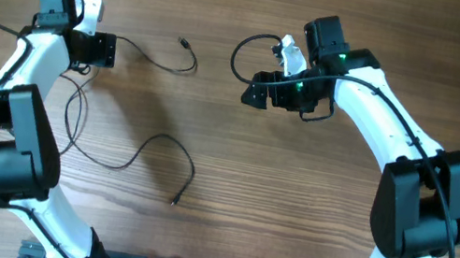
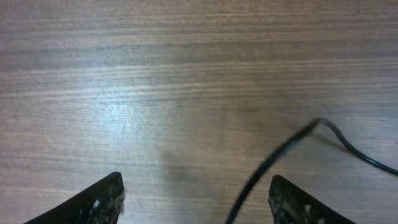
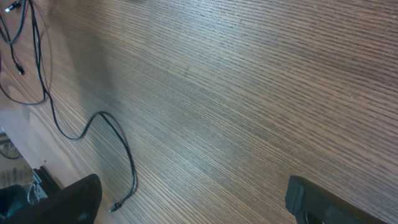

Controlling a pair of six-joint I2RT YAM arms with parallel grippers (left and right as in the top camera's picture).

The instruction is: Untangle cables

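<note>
Left tool (image 2: 198, 193), released, one wire (image 2: 280, 152) between its fingers over the desk (image 2: 155, 74); right tool (image 3: 193, 196), released, empty; second wire (image 1: 191, 177) apart nearby: clench low, draw gently clear.

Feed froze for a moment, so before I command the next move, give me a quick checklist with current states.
1. Left gripper open: ok.
2. Upper cable lying between its fingers: ok.
3. Right gripper open, nothing in it: ok.
4. Upper cable separate from lower cable: cannot tell; left arm hides part.
5. Upper plug and lower plug visible on table: ok.
</note>
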